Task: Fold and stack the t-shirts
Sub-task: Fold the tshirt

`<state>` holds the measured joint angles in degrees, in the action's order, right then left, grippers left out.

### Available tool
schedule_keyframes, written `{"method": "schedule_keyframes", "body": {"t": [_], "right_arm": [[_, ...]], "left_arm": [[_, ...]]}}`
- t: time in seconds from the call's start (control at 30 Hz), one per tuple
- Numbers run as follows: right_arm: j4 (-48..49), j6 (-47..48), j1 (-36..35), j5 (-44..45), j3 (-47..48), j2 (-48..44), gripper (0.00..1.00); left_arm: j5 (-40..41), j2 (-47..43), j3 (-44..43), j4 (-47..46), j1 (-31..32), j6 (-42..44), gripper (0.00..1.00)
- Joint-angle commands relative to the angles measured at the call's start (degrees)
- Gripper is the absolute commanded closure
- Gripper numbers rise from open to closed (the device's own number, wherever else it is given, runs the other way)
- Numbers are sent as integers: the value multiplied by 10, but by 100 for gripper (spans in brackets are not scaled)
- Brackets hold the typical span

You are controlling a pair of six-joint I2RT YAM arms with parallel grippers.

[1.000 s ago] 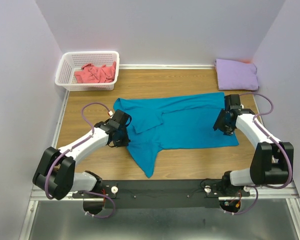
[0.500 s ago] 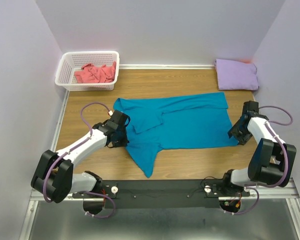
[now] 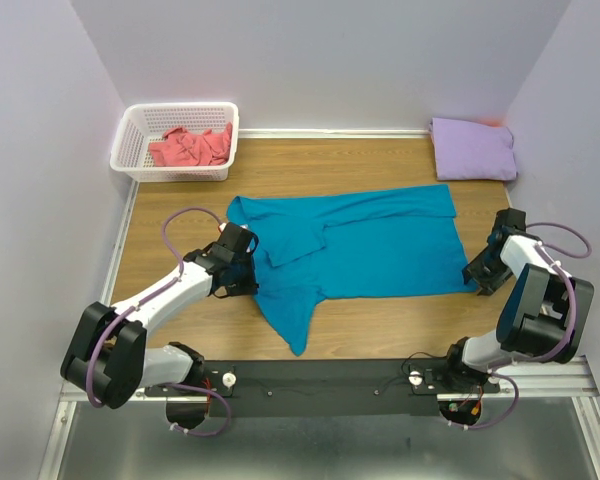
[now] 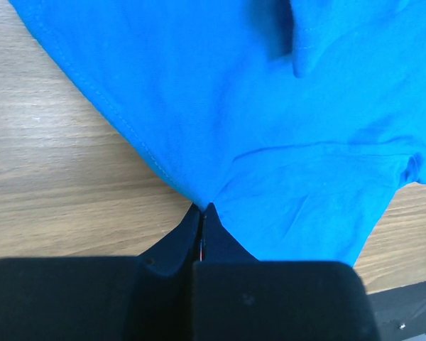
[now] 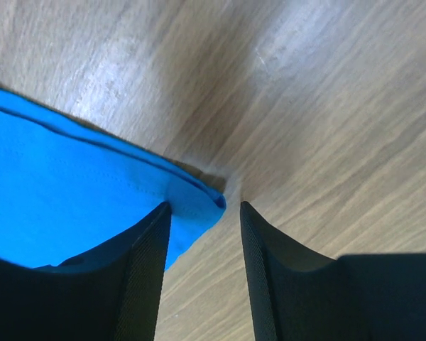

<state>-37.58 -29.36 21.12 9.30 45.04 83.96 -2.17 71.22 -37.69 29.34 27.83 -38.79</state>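
Presently, the left pincer (image 4: pixel 202 213) clamps the teal-blue t-shirt (image 3: pixel 380 245) edge while the right pincer (image 5: pixel 204 207), jaws apart, straddles its corner, apparently to grip it.

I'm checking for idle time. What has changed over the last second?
The right gripper moved from over the teal-blue t-shirt, on its right side, outward and nearer, to the near right corner, jaws open with that corner between them. The left gripper stayed shut on the shirt's left edge. The lavender t-shirt, and the coral-pink t-shirt in the basket, did not move.
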Motion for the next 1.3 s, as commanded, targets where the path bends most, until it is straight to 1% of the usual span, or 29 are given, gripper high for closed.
{"method": "schedule_keyframes", "body": {"t": [0.0,0.07,0.2,0.27,0.37,0.4,0.43,0.47,0.5,0.6,0.7,0.93,1.03,1.27], "right_arm": [[28,3,7,-9,-14,16,49],[34,1,8,-9,-28,19,50],[53,-8,10,-21,-42,30,58],[57,-10,10,-23,-50,32,65],[55,-16,10,-17,-54,20,78],[55,-15,11,-14,-55,14,84],[52,-17,11,-8,-54,3,87],[50,-17,11,-3,-53,-1,92],[46,-17,11,-1,-53,-6,92],[8,-17,12,18,-40,-12,99],[-31,-19,12,25,-19,-25,99],[-69,-10,12,30,27,-78,99],[-79,-6,12,33,49,-82,99],[-87,11,11,15,107,-66,100]], "left_arm": [[-24,-7,10,-20,-4,9,100],[-26,-7,13,-21,-4,11,100],[-28,-8,13,-22,-7,13,100],[-27,-7,11,-17,-9,16,100],[-30,-12,10,-10,-13,20,100],[-30,-13,9,-7,-16,20,100],[-29,-18,6,-1,-16,22,100],[-28,-19,3,3,-19,23,100],[-27,-21,3,6,-20,25,100],[-27,-28,-4,18,-26,33,100],[-31,-33,-9,33,-30,36,100],[-28,-40,-33,68,-44,53,100],[-33,-36,-41,70,-52,67,100],[-52,-18,-72,79,-104,110,100]]}}
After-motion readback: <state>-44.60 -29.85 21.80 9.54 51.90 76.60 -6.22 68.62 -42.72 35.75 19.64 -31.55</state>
